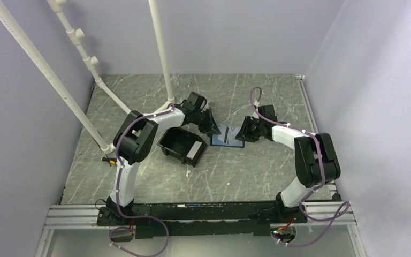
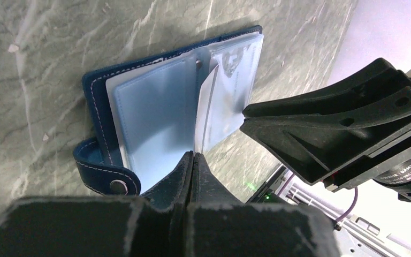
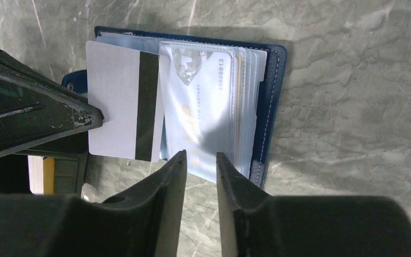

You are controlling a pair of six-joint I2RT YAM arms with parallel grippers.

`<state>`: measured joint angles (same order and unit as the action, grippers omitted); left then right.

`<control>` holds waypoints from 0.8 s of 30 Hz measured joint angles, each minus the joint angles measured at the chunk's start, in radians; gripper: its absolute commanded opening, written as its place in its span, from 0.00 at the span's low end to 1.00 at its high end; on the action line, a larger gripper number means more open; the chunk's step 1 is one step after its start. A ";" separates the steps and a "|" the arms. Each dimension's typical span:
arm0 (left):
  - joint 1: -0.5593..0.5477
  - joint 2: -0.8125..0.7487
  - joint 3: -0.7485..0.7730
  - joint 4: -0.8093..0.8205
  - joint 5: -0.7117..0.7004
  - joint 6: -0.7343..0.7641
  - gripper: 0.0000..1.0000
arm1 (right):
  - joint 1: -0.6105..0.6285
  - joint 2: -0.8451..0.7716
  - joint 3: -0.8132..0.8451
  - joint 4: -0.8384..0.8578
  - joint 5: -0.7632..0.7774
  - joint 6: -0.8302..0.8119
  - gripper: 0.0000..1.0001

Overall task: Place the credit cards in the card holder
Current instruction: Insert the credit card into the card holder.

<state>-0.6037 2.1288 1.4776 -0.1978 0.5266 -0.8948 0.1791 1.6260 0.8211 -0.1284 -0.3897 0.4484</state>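
**Right wrist view: white card at the sleeve mouth, not yet seated**

Right wrist view shows the holder (image 3: 274, 96) lying open on the worktop (image 3: 353, 80), its clear sleeves fanned upward. One printed card (image 3: 208, 101) already sits inside a sleeve. An orange-tan edge seems to show behind it, but I cannot confirm that.

The white card (image 3: 118, 101), stripe side up, overlaps the holder's left half. Its right edge meets the sleeve stack, and its left edge is at the tip of the left hand (image 3: 97, 114).

**Hands.** The left hand is closed, and it appears to pinch the white card by one edge. The right hand (image 3: 200, 160) stands narrowly parted just off the sleeves' near edge, with nothing between its fingers.

**Step in hand.** By my judgement this is insertion of the white card, at the stage of lining it up with a sleeve.

**Next move.** The card edge must find the opening of an empty sleeve. It should then be slid in flat while the right hand steadies or spreads the leaves so the holder does not skid.

**Differences between views.**
- Left wrist view alone shows the card standing tilted between two leaves rather than lying flat. It also shows the snap tab (image 2: 109, 179) and the empty left sleeve.
- Right wrist view best shows the stripe and the filled sleeve.
- Top view alone shows the whole black bin (image 1: 181, 143) just beside the left arm, and both arms converging on the holder mid-worktop. The card is too small to read there.
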 measured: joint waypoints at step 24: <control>0.000 0.099 0.082 0.037 0.072 0.097 0.00 | -0.002 0.025 0.020 -0.004 -0.008 -0.001 0.30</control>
<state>-0.6033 2.2280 1.5593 -0.1604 0.5991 -0.7979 0.1776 1.6512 0.8413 -0.1326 -0.3981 0.4477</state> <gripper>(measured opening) 0.009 0.244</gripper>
